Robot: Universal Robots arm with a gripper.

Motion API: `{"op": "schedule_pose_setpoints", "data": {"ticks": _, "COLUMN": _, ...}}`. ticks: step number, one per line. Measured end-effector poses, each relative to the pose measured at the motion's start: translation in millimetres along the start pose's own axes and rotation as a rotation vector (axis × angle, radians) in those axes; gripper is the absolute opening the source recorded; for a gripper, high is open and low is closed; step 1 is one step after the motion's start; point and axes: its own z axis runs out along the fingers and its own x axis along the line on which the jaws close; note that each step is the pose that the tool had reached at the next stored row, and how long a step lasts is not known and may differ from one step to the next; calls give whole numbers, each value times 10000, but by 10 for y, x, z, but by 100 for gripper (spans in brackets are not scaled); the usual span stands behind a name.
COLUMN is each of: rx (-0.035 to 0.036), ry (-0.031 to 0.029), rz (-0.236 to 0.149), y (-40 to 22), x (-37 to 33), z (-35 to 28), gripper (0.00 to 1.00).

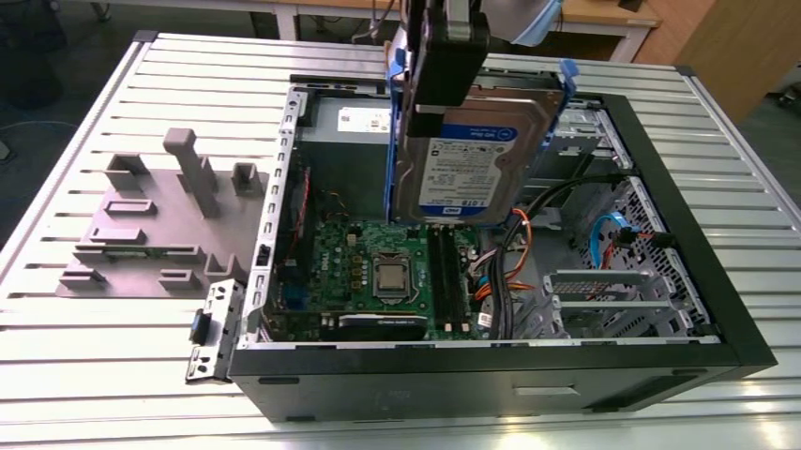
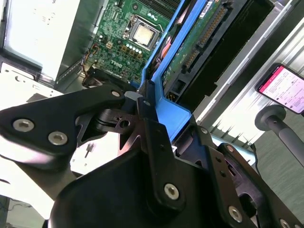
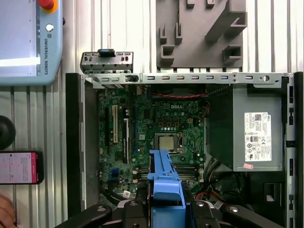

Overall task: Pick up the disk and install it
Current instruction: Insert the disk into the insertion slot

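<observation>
The disk (image 1: 482, 164), a silver hard drive with a white-and-blue label in a blue carrier, hangs upright on edge above the open computer case (image 1: 501, 361). My gripper (image 1: 436, 94) is shut on the carrier's top edge, label side toward the exterior camera. In the first wrist view the blue carrier (image 3: 164, 183) juts out from between the black fingers (image 3: 135, 211) over the motherboard (image 3: 156, 128). In the second wrist view the drive's green circuit side (image 2: 199, 42) and blue frame (image 2: 166, 109) run away from the gripper (image 2: 142, 111) toward the case's inside.
The grey power-supply box (image 3: 256, 135) fills one corner of the case. Orange and blue cables (image 1: 588, 239) lie near the drive bay. A grey moulded fixture (image 1: 150, 216) sits on the slatted table at the exterior view's left. A teach pendant (image 3: 28, 42) and a phone (image 3: 19, 167) lie beside the case.
</observation>
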Motion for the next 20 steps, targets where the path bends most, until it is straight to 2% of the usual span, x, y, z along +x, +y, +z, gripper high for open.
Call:
{"op": "schedule_pose_setpoints", "data": {"ticks": 5, "rx": 0, "ry": -1, "rz": 0, "y": -2, "x": 65, "z": 0, "gripper": 36}}
{"op": "schedule_pose_setpoints", "data": {"ticks": 10, "rx": 0, "ry": 0, "rz": 0, "y": -24, "x": 79, "z": 0, "gripper": 36}}
{"op": "schedule_pose_setpoints", "data": {"ticks": 14, "rx": -8, "ry": -1, "rz": 0, "y": -101, "x": 77, "z": 1, "gripper": 36}}
{"op": "schedule_pose_setpoints", "data": {"ticks": 20, "rx": -24, "ry": 0, "rz": 1, "y": -249, "x": 71, "z": 0, "gripper": 36}}
